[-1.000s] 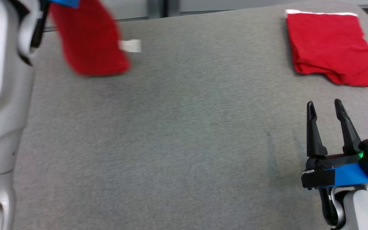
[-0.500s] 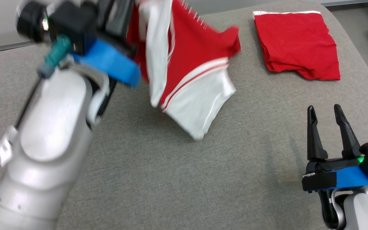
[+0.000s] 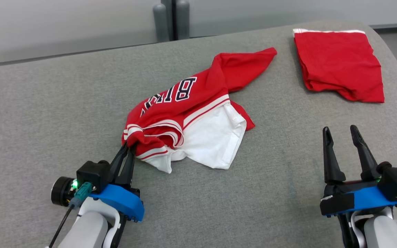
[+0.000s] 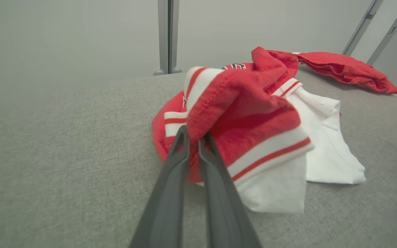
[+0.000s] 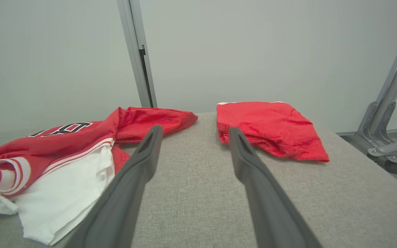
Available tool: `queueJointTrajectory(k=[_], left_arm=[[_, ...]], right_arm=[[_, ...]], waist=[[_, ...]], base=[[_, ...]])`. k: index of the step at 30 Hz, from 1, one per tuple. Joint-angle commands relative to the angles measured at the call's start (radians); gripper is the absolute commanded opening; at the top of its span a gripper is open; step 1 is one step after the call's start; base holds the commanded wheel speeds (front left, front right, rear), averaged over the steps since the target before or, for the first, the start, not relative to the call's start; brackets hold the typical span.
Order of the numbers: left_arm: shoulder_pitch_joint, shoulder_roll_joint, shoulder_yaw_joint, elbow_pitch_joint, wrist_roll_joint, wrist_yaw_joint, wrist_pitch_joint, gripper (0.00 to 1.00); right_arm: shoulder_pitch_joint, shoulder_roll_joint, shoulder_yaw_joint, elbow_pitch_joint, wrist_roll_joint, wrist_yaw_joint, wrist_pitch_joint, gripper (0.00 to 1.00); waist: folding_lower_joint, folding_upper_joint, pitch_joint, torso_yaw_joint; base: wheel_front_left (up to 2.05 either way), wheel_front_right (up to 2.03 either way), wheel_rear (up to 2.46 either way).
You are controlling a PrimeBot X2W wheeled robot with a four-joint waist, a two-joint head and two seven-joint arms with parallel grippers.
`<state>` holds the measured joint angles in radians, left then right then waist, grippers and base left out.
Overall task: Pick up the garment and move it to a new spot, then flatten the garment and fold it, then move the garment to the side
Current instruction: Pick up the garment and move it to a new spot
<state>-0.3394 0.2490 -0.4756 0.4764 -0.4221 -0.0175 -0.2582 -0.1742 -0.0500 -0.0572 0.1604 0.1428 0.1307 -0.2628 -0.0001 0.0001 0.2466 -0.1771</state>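
Observation:
The garment (image 3: pixel 191 113) is a red and white jersey with dark lettering, lying crumpled on the grey table (image 3: pixel 47 103) near its middle. My left gripper (image 3: pixel 126 148) is shut on a striped red edge at the garment's near left end; the left wrist view shows that garment (image 4: pixel 253 137) bunched over the two closed fingertips (image 4: pixel 181 137). My right gripper (image 3: pixel 339 131) stands open at the lower right, apart from the cloth, with nothing between its fingers. The right wrist view has the garment (image 5: pixel 53 151) to the left of those fingers.
A folded red garment (image 3: pixel 339 65) lies at the table's far right corner, also seen folded (image 5: pixel 271 127) ahead of my right gripper. A grey post (image 3: pixel 171 17) stands behind the table. A wheeled metal stand (image 5: pixel 391 137) sits off the right edge.
My left arm swung in from the upper left with the garment hanging from it and has brought it down onto the table's middle. The head camera also shifted. The right gripper stayed open.

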Motion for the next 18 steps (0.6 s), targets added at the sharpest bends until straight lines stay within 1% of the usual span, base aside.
queueJointTrajectory(k=[1,2,8,12,18], left_arm=[[0.007,-0.002,0.006,-0.003,0.001,0.003,-0.006,0.38],[0.015,-0.006,0.005,-0.002,0.010,0.003,-0.008,1.00],[0.051,-0.022,0.090,-0.096,0.062,0.009,-0.008,1.00],[0.102,-0.026,0.176,-0.162,0.103,0.015,-0.008,1.00],[0.198,-0.032,0.331,-0.249,0.160,0.021,-0.007,1.00]], right_arm=[[0.014,-0.001,0.001,0.006,-0.004,0.000,-0.003,1.00],[0.017,-0.001,0.003,0.009,-0.006,0.000,-0.003,1.00],[0.042,-0.002,0.005,0.037,-0.018,0.000,-0.003,1.00],[0.057,-0.002,-0.002,0.047,-0.023,0.000,-0.003,1.00],[0.082,-0.002,-0.003,0.056,-0.019,0.000,-0.003,1.00]], waist=[[0.0001,-0.0001,-0.006,0.006],[0.0001,-0.0001,-0.014,0.013],[0.0001,-0.0001,-0.064,0.055],[0.0001,-0.0001,-0.098,0.089],[0.0001,-0.0001,-0.127,0.140]], base=[[0.00,0.00,0.00],[0.00,0.00,0.00],[0.00,0.00,0.00],[0.00,0.00,0.00],[0.00,0.00,0.00]])
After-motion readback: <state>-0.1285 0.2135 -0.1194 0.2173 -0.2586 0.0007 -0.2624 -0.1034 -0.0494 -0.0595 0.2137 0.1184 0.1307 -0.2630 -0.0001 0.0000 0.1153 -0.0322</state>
